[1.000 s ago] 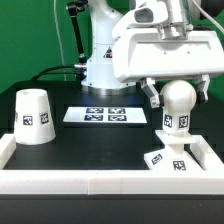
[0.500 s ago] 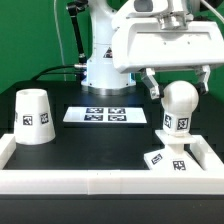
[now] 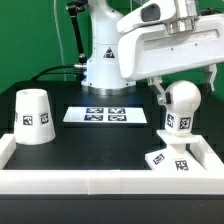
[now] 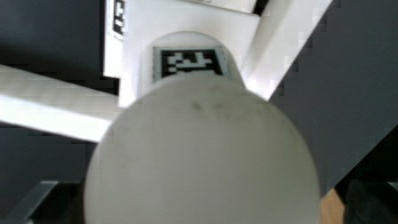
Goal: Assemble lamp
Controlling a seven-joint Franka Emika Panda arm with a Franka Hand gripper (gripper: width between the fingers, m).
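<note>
The round bulb [image 3: 182, 98] stands upright on its short tagged stem on the flat square base [image 3: 168, 161], at the exterior view's right. My gripper [image 3: 187, 88] is open, one finger on each side of the bulb's head, the left one touching it. The cup-like shade [image 3: 34, 116] stands mouth down at the exterior view's left, far from the gripper. In the wrist view the bulb [image 4: 205, 150] fills most of the picture, with the base's tag [image 4: 189, 61] beyond it. The fingertips barely show at the picture's edge.
The marker board [image 3: 108, 116] lies on the black table between the shade and the base. A white wall [image 3: 100, 181] runs along the table's front and sides. The robot's pedestal [image 3: 100, 62] stands behind the marker board.
My gripper has risen a little and shifted toward the exterior view's right, its fingers still open. The bulb and base have shifted slightly right; the shade has not moved.
</note>
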